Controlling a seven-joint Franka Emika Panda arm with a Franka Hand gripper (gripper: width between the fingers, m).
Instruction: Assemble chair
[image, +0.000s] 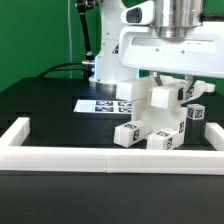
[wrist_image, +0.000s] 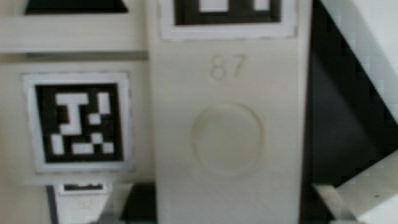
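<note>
A black table (image: 40, 105) in the exterior view, edged on its near side by a long white border rail (image: 60, 155). Towards the exterior view's right, just behind the rail, stands the partly built chair (image: 158, 120) — a cluster of blocky white parts with black-and-white square tags. The white robot arm (image: 150, 40) reaches down from above, its gripper (image: 176, 86) low over the chair's upper part; whether the fingers are open or clamped on a white part cannot be told. The flat marker board (image: 100, 104) lies just left of the chair, slightly farther back. The wrist view is filled by a white chair panel (wrist_image: 222, 130) stamped 87 with an oval recess — a tagged part (wrist_image: 80, 118) sits just beside it
</note>
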